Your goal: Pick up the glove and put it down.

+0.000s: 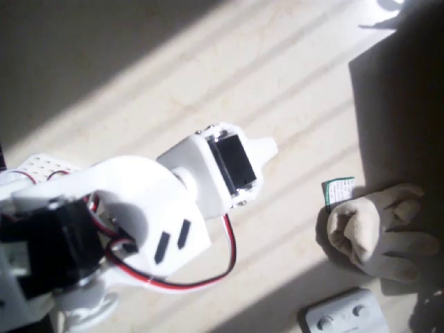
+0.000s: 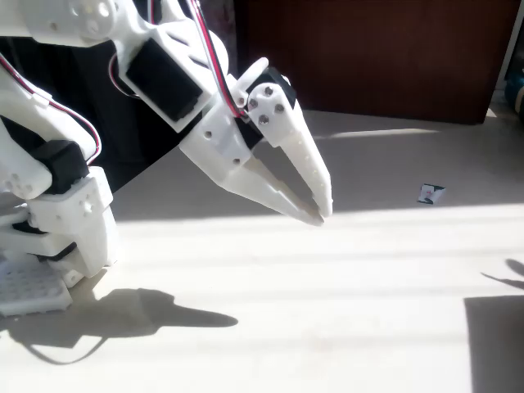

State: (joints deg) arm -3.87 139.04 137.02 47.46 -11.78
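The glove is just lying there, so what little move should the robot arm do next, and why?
Probably swing toward the glove first. In the overhead view the gripper points over bare table, apart from the glove lying beside the green card. In the fixed view its fingertips nearly meet and hold nothing, so it must also open.

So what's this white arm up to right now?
A white robot arm hangs over a sunlit table with its hand empty, the fingers nearly together at the tips, raised off the surface. In the overhead view, a cream glove lies crumpled on the table, well apart from the arm, with a small green card at its edge and a white device nearby. The glove has not been picked up.
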